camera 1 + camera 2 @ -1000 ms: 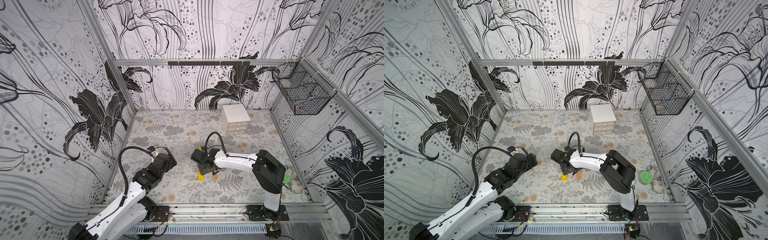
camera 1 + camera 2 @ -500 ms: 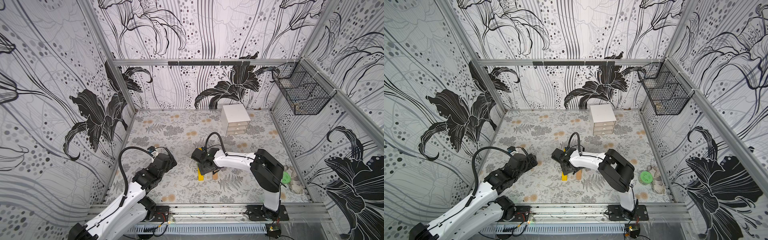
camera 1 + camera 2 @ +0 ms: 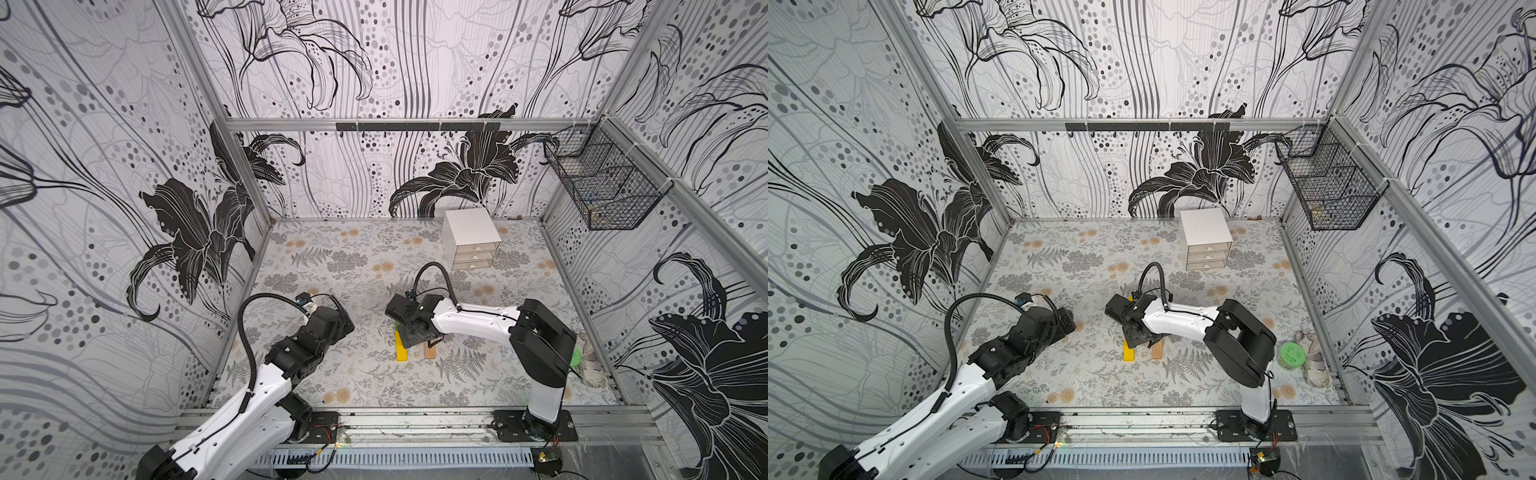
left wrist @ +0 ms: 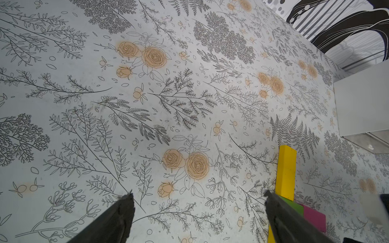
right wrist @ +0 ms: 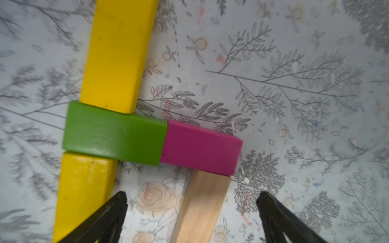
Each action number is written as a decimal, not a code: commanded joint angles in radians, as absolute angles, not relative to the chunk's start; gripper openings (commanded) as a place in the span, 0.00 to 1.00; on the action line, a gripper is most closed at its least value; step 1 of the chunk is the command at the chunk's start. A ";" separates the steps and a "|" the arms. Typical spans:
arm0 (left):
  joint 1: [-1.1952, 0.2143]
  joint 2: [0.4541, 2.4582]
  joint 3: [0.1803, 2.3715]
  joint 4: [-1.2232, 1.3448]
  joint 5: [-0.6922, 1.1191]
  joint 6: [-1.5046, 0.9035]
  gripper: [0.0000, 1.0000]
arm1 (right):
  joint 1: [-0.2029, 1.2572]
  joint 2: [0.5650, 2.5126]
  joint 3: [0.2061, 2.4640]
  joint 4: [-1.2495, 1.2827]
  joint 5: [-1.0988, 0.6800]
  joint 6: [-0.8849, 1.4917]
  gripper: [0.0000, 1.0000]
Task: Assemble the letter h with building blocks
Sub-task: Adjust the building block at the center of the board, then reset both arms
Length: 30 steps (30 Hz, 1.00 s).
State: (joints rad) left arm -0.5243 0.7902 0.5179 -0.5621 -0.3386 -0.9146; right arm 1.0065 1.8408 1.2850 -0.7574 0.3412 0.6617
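The building blocks lie flat as the letter h. In the right wrist view a yellow block (image 5: 117,56), a green block (image 5: 113,132) and a second yellow block (image 5: 84,193) form the stem. A magenta block (image 5: 202,147) butts against the green one, and a tan wood block (image 5: 202,206) runs from it. My right gripper (image 5: 192,196) hovers open over the tan block, its fingers apart from it. In both top views it covers most of the figure, leaving the yellow end (image 3: 402,353) and tan end (image 3: 429,351) showing. My left gripper (image 4: 199,195) is open and empty, well to the left of the blocks.
A white drawer unit (image 3: 469,239) stands at the back. A black wire basket (image 3: 602,191) hangs on the right wall. A round green lidded container (image 3: 1292,354) and a crumpled cloth (image 3: 1312,353) lie by the right wall, behind the right arm's elbow.
My right wrist has barely moved above the blocks. The blocks and the left arm have not moved.
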 commanded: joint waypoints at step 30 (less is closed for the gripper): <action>-0.103 1.408 0.441 0.637 -0.640 -0.129 0.99 | 0.700 1.046 0.553 -0.911 1.476 1.119 1.00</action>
